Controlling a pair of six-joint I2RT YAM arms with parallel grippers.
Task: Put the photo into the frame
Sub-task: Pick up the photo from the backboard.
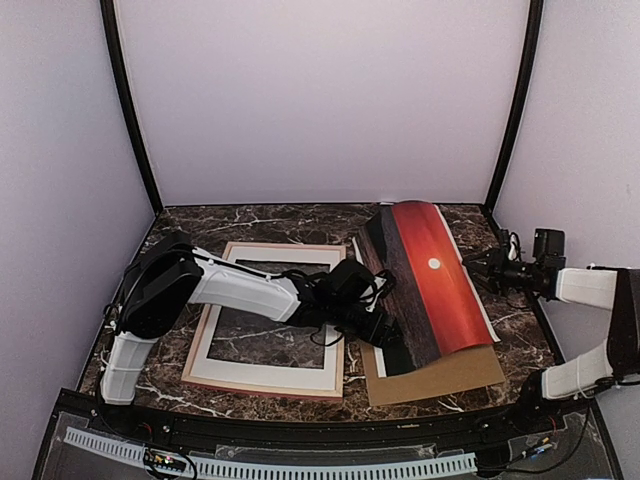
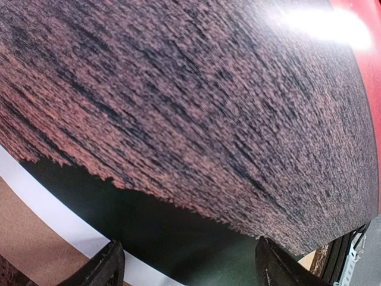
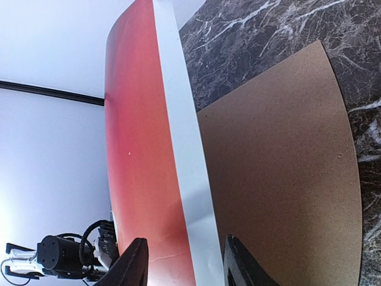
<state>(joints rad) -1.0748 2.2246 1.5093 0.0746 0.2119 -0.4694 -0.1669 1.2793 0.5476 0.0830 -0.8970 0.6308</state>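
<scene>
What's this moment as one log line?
photo bowed above backing board | left gripper open | right gripper open | frame empty

Left arm (image 1: 245, 290) stretched rightward, left gripper (image 1: 393, 346) spread wide, right gripper (image 1: 476, 265) pointing leftward, parted

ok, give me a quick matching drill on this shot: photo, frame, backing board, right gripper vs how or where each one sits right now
Things:
1. photo
2. frame
3. backing board
4. right gripper

States:
A. lying flat on the left, opening unfilled
B. fingers apart, astride a white border
C. bowed up in an arch
D. brown, flat, partly covered by the photo

Pairs: 1-C, 2-A, 3-D, 4-B
</scene>
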